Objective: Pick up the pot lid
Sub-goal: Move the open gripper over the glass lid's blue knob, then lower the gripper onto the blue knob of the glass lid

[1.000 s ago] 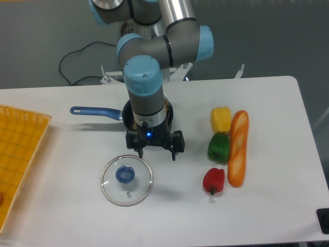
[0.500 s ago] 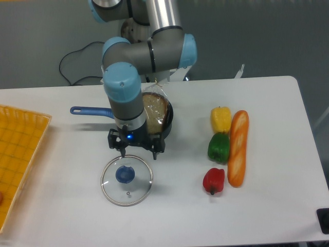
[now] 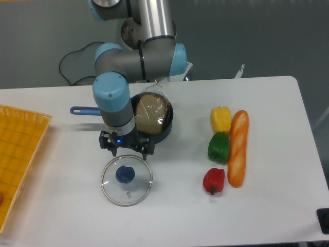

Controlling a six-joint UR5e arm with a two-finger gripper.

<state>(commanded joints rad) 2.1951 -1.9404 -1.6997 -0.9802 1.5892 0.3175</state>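
Gripper (image 3: 129, 150): I have shifted it toward the blue knob (image 3: 125, 174).
Black pan (image 3: 170, 118): I now see more of its brown contents (image 3: 149, 117).

The end effector (image 3: 129, 152), fingers apart, points down near the blue-knobbed glass lid (image 3: 126, 195)

No text, label, brand, number or sign is readable here.
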